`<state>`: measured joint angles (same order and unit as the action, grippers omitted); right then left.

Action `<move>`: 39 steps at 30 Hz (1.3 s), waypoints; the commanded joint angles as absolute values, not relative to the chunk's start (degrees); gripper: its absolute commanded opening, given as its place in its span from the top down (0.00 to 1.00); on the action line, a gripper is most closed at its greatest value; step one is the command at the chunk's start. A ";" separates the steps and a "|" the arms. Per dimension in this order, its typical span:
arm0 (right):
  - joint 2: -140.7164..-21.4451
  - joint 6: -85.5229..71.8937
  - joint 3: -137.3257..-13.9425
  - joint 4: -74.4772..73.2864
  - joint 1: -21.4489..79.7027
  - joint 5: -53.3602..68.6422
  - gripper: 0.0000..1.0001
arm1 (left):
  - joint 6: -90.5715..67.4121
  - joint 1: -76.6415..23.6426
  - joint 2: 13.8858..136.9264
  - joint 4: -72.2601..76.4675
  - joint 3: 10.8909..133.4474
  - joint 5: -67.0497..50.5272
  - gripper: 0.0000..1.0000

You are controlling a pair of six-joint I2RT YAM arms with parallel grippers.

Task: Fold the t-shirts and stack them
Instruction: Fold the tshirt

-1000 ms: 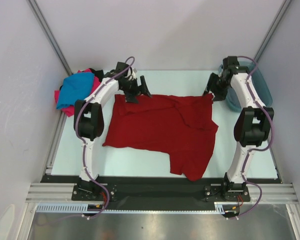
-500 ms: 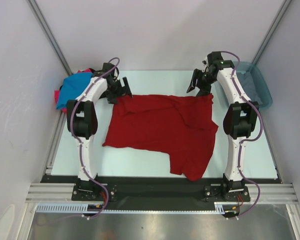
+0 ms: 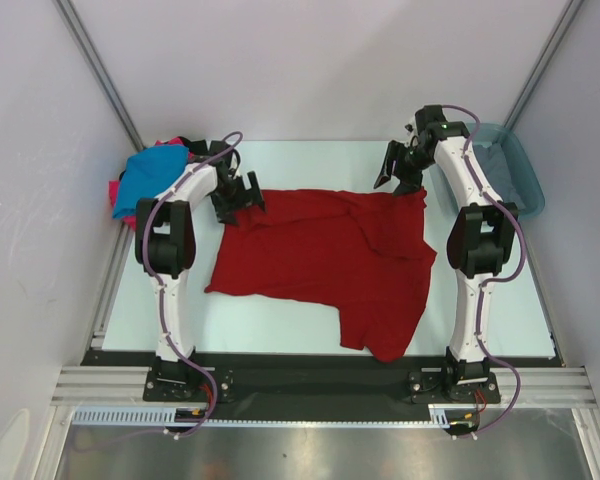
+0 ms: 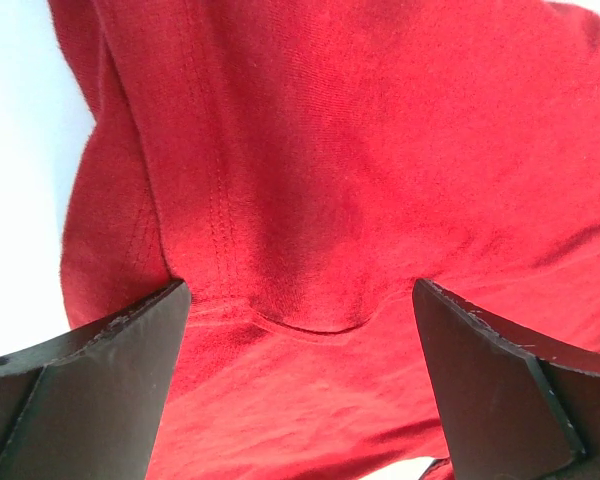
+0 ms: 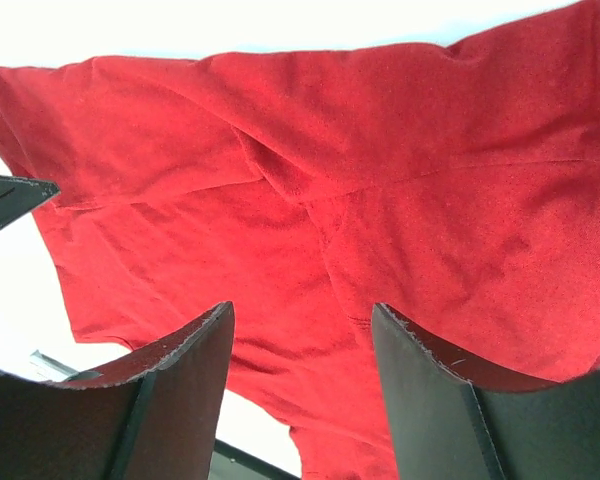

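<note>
Top external: left hand (image 3: 238,195) wide, right hand (image 3: 398,172) half-open, both empty, have shifted over far corners of the dark red t-shirt (image 3: 320,255), likely to fold

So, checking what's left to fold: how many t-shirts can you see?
4: dark red shirt spread mid-table; blue shirt, pink shirt and black shirt heaped far-left. More may be hidden beneath.

Bare table (image 3: 270,325) fronts the red shirt (image 3: 320,255); shirt pile (image 3: 145,180) and tub (image 3: 528,185) block far corners.
</note>
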<state>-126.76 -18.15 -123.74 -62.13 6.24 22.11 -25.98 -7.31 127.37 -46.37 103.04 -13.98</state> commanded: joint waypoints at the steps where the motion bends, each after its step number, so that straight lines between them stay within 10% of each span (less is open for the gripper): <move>1: -125.51 -17.84 -123.75 -62.49 6.24 23.47 0.37 | -26.02 -6.94 125.42 -45.52 103.27 -11.97 0.00; 15: -125.68 -17.93 -123.14 -62.84 6.24 23.64 0.37 | -25.05 -6.86 126.91 -45.44 104.76 -8.08 0.02; 25: -125.95 -17.93 -123.13 -63.46 6.24 23.64 0.38 | -24.96 -6.86 128.32 -44.47 105.82 -9.50 0.68; 34: -126.21 -18.02 -122.26 -63.54 6.24 23.73 0.38 | -23.56 -6.24 128.41 -47.11 108.02 -6.77 0.67; 39: -126.21 -18.02 -121.99 -63.46 6.24 23.64 0.38 | -22.85 -5.36 127.71 -47.29 108.11 -5.80 0.98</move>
<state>-126.76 -18.15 -121.97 -62.89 6.26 22.98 -24.21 -6.59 129.01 -46.63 105.78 -7.53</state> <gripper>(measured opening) 0.620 0.055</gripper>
